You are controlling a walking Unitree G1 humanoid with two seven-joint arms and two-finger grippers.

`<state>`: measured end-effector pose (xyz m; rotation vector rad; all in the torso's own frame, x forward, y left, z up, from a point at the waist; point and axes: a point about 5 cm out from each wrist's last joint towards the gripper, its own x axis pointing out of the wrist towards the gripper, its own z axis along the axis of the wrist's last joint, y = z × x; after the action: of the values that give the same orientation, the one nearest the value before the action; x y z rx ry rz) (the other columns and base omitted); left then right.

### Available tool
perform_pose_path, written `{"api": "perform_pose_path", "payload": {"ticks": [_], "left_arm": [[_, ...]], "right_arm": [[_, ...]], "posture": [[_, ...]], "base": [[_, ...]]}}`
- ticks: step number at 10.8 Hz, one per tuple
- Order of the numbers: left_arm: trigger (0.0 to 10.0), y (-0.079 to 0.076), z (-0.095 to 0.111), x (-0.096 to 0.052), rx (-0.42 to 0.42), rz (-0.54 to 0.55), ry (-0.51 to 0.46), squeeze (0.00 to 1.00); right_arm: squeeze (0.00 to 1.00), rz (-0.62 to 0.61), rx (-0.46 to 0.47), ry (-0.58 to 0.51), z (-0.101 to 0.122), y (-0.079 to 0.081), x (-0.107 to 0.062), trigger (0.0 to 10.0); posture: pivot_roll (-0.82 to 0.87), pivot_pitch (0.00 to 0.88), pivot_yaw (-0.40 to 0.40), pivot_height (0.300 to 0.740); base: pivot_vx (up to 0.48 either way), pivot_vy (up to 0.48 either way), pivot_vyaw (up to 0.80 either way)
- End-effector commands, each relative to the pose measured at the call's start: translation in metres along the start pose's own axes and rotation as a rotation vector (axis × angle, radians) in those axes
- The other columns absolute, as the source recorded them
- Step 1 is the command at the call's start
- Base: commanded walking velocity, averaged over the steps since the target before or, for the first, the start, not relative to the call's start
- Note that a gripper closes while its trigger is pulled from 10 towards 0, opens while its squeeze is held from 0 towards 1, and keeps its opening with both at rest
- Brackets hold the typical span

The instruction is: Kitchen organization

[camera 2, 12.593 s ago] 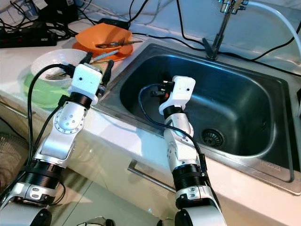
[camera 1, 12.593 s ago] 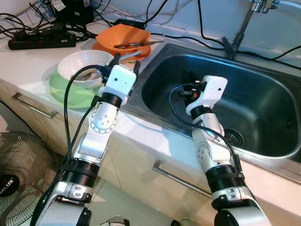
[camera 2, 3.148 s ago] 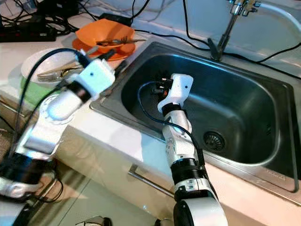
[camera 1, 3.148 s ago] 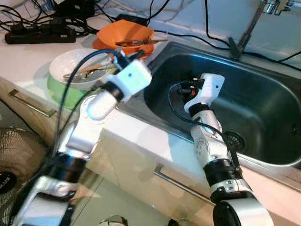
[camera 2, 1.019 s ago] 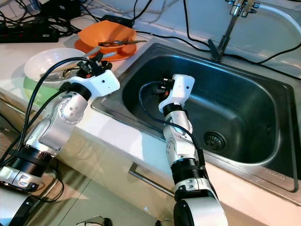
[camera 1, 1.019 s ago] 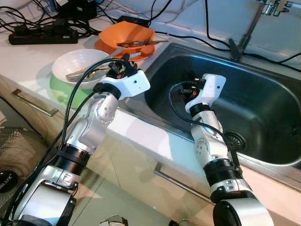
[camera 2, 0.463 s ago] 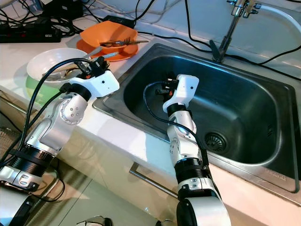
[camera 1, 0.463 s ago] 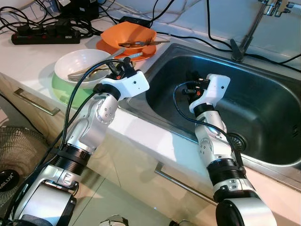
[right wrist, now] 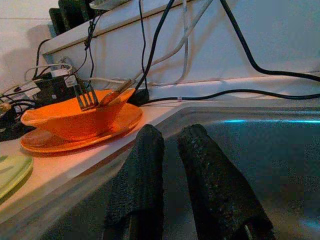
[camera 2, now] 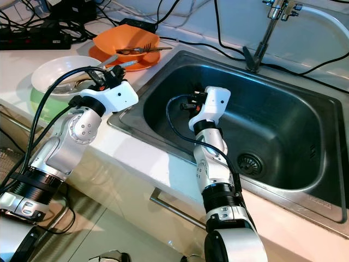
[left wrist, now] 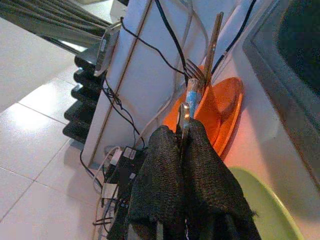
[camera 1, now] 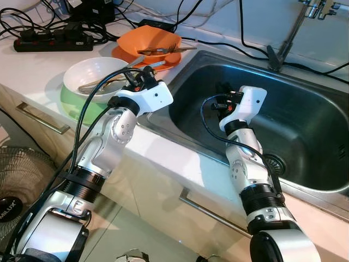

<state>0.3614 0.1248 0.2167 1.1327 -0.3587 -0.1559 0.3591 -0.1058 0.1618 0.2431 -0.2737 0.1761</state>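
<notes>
A kitchen counter runs along the robot's left, with a steel sink set into it to the right; the left gripper hovers over the counter at the sink's near-left corner, its two black fingers pressed together on a thin metal utensil with a blue handle (its far end reaches toward the orange dishes). Just beside that gripper sits a white bowl holding cutlery, resting on a green plate; behind it an orange bowl stands on an orange plate, with a fork lying across its rim. The right gripper hangs inside the sink basin near its left wall, fingers a small gap apart and gripping nothing; a tap rises behind the sink, and black cables clutter the back of the counter.
</notes>
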Motion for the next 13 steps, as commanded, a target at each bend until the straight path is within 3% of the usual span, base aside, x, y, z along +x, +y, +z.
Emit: {"api": "perform_pose_path", "payload": {"ticks": [1, 2, 3, 8, 11, 13], "left_arm": [[0.0, 0.008, 0.005, 0.004, -0.009, 0.033, -0.020, 0.00], [5.9, 0.020, 0.008, 0.006, -0.128, 0.099, -0.022, 0.00], [10.0, 0.029, 0.009, 0.007, -0.206, 0.135, -0.026, 0.00], [10.0, 0.058, 0.015, 0.006, -0.468, 0.180, -0.052, 0.00], [10.0, 0.060, 0.021, 0.003, -0.580, 0.083, -0.092, 0.00], [10.0, 0.071, 0.025, -0.002, -0.659, 0.008, -0.134, 0.00]], "right_arm": [[0.00, -0.018, 0.013, 0.018, -0.005, -0.004, -0.003, 10.0], [0.00, -0.016, 0.012, 0.019, -0.005, -0.003, -0.003, 10.0], [0.00, -0.016, 0.012, 0.019, -0.005, -0.004, -0.002, 10.0], [0.00, -0.004, 0.011, 0.021, -0.004, -0.002, 0.000, 10.0], [0.00, 0.008, 0.013, 0.025, -0.004, -0.001, 0.001, 10.0], [0.00, 0.013, 0.015, 0.028, -0.005, 0.000, 0.001, 10.0]], "posture": [[0.06, 0.045, -0.022, 0.740], [0.06, 0.047, -0.025, 0.740], [0.06, 0.049, -0.029, 0.740], [0.07, 0.052, -0.043, 0.740], [0.08, 0.056, -0.047, 0.740], [0.08, 0.056, -0.051, 0.740]], "base": [[0.000, 0.000, 0.00], [0.000, 0.000, 0.00], [0.000, 0.000, 0.00], [0.000, 0.000, 0.00], [0.000, 0.000, 0.00], [0.000, 0.000, 0.00]]}}
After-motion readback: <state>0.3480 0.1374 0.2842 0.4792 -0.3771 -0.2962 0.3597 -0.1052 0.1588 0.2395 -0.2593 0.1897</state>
